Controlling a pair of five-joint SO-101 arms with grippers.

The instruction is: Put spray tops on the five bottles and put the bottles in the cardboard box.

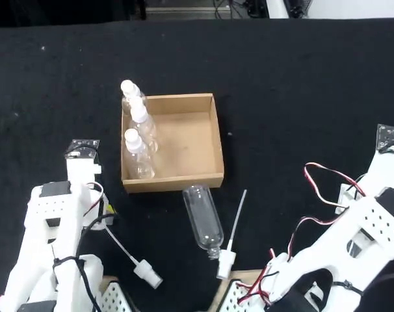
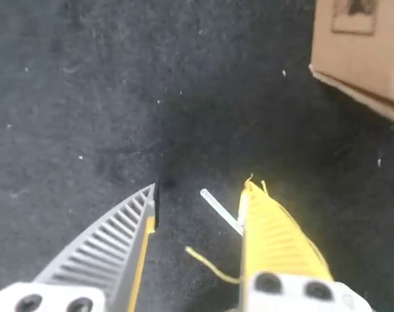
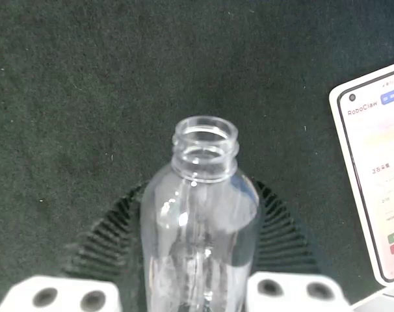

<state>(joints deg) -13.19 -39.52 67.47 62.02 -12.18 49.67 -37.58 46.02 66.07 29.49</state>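
Three bottles stand in the box along its left wall. Before it lies a fourth bottle, one spray top at its right, another top farther left. The right gripper holds a fifth bottle.

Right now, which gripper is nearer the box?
Left. The left gripper hangs open close by the box; the right gripper, shut on a bottle, sits farther off.

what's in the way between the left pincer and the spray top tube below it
Nothing visible. The left pincer is open, and the tip of the spray top's tube lies between its fingers on the black cloth. The cardboard box sits well off to one side.
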